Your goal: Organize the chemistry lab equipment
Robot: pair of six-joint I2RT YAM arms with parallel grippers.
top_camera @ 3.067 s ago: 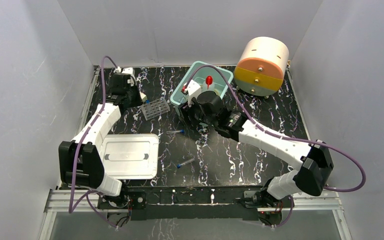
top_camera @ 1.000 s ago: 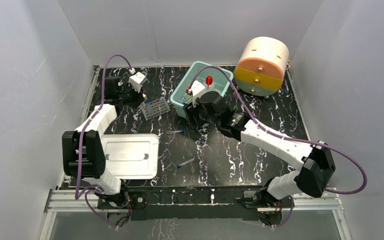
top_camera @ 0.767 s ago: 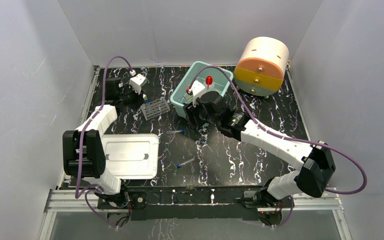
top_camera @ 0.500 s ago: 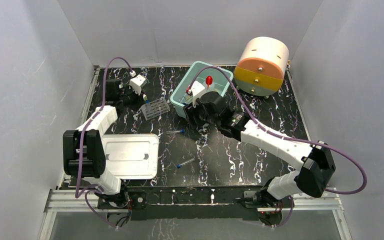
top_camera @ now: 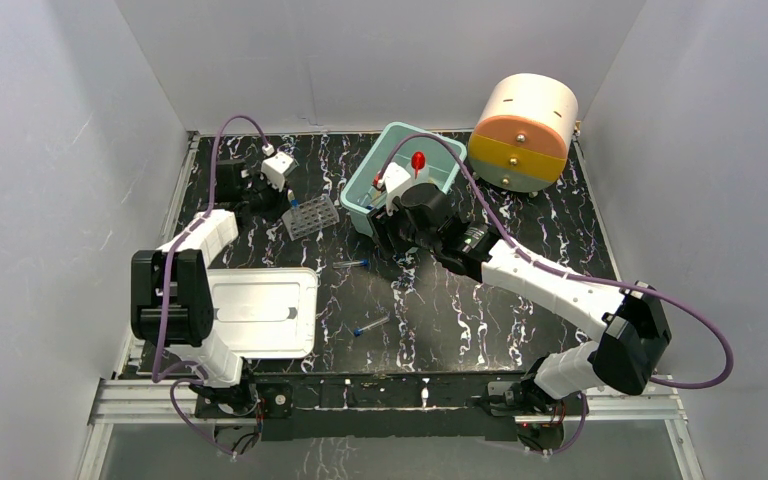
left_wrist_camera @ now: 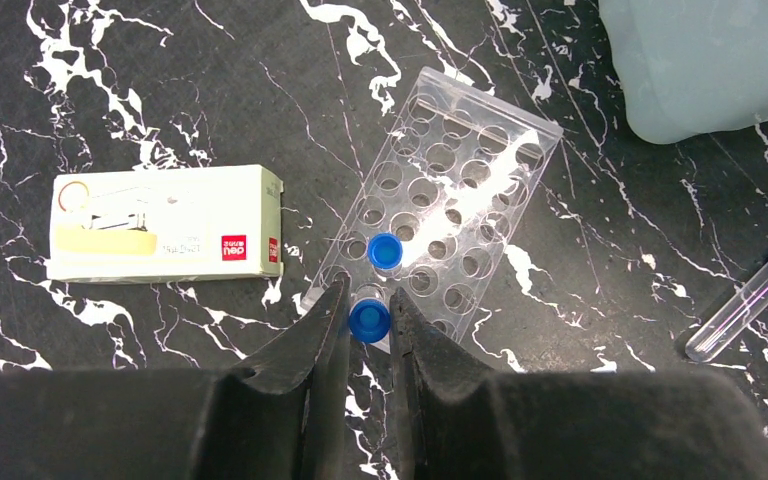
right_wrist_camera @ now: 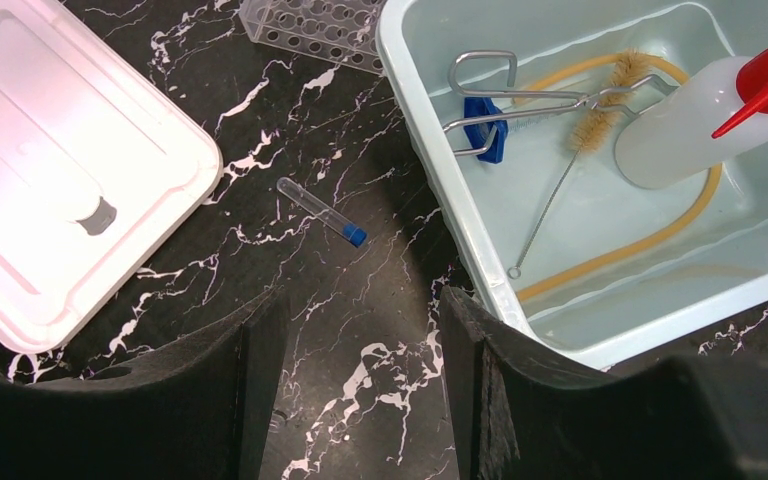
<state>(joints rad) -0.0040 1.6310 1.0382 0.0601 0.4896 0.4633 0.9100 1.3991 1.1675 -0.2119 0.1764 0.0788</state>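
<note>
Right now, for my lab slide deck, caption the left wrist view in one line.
Left gripper holds a thin blue-capped tube over the clear plastic tube rack, beside a second seated tube.

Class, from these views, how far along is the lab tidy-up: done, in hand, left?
Done: wash bottle, tongs and tubing lie in the bin; one tube stands in the rack. In hand: the left gripper holds a second tube at the rack. Left: two loose tubes on the table.

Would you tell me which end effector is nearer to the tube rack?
Left. The left end effector sits over the edge of the rack, gripping a tube; the right end effector hangs apart from it, beside the bin.
</note>
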